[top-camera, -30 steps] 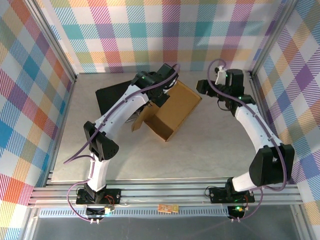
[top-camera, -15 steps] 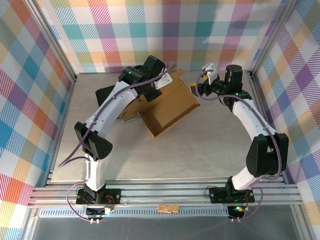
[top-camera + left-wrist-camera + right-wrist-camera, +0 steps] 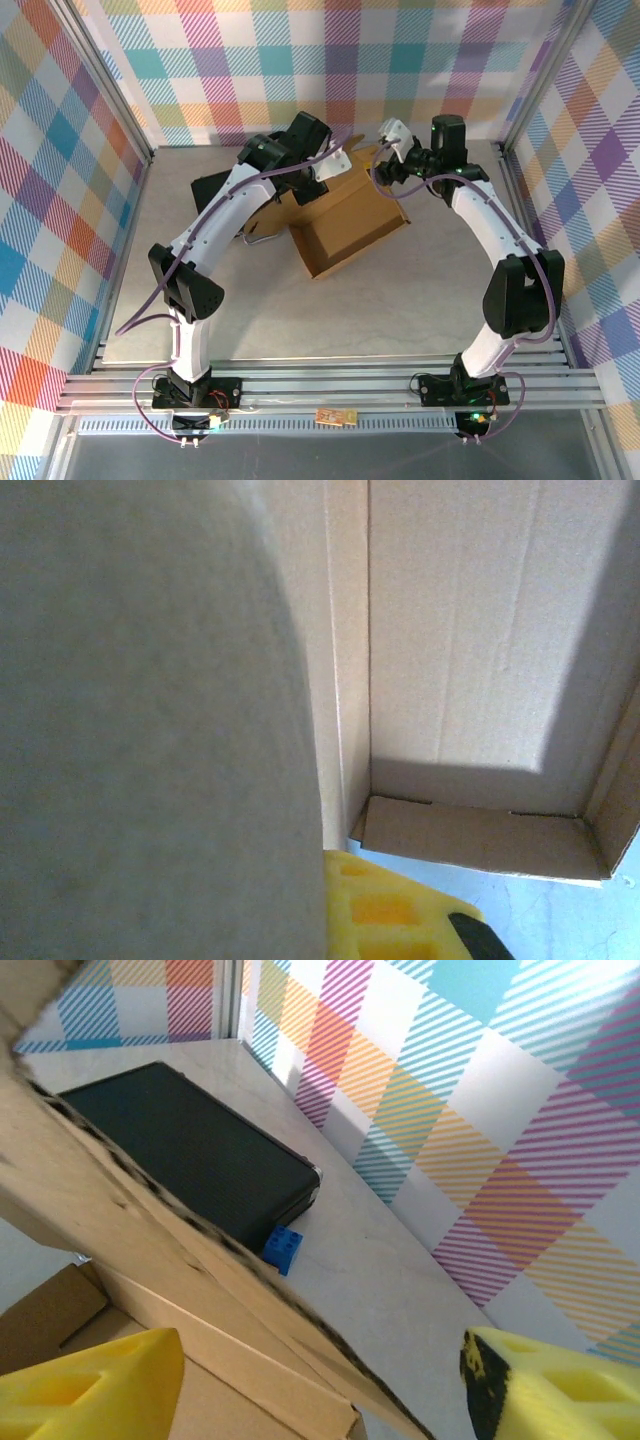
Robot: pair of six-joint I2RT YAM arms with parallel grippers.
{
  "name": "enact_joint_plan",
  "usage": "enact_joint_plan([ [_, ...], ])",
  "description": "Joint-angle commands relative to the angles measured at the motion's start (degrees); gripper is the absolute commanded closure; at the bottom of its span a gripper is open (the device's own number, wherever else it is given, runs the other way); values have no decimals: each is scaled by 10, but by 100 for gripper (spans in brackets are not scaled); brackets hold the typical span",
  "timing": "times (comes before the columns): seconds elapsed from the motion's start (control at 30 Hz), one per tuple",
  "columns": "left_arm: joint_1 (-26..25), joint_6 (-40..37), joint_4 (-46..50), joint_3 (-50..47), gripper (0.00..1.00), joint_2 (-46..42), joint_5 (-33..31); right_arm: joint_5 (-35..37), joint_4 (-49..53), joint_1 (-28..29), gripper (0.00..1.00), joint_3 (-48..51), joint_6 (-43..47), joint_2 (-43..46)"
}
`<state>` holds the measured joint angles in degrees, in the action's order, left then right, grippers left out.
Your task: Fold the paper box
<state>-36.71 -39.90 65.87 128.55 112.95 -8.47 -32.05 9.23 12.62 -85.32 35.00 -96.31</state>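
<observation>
Two robot arms meet over the far half of the bench (image 3: 420,300), where an open brown paper box (image 3: 350,225) lies slantwise. The left hand (image 3: 322,175) sits at the box's far left corner; it is pinching the cardboard. The right hand (image 3: 325,1355) is spread wide, its yellow fingers (image 3: 90,1385) either side of a raised box wall. A black case (image 3: 190,1160) lies left of the box, with a small blue block (image 3: 281,1248) just beside its corner.

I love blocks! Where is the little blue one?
In the right wrist view, the blue block sits on the table at a corner of the black case, just beyond the cardboard box.
</observation>
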Motion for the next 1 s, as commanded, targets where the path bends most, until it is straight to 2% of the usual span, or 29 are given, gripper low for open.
enact_joint_plan([
  [0.0, -2, -5, -17, -4, 100, -26, 11, -2, 38, 12, 37, -15, 37, 4],
  [0.33, -3, 17, -26, 3, 100, -26, 17, 39, 39, 41, 80, -9, 38, 13],
  [0.4, -3, 28, -29, 9, 100, -27, 24, 51, 36, 47, 84, -5, 32, 14],
  [0.43, -4, 35, -31, 11, 100, -27, 25, 54, 28, 49, 91, 1, 26, 16],
  [0.47, -5, 46, -35, 13, 96, -26, 21, 63, 17, 49, 99, 9, 17, 20],
  [0.57, -10, 104, -56, 24, 55, -29, -13, 79, -37, 43, 100, 55, -19, 40],
  [0.67, -11, 216, -83, 40, 31, -40, -84, 75, -44, 41, 100, 80, -27, 48],
  [0.8, -10, 331, -97, -7, 24, -96, -149, 68, -90, 20, 100, 120, -71, 59],
  [0.9, -3, 410, -104, -105, 23, -175, -165, 60, -89, 13, 100, 127, -68, 60],
  [0.97, 9, 476, -127, -203, 20, -247, -142, 54, -90, 4, 100, 130, -68, 60],
])
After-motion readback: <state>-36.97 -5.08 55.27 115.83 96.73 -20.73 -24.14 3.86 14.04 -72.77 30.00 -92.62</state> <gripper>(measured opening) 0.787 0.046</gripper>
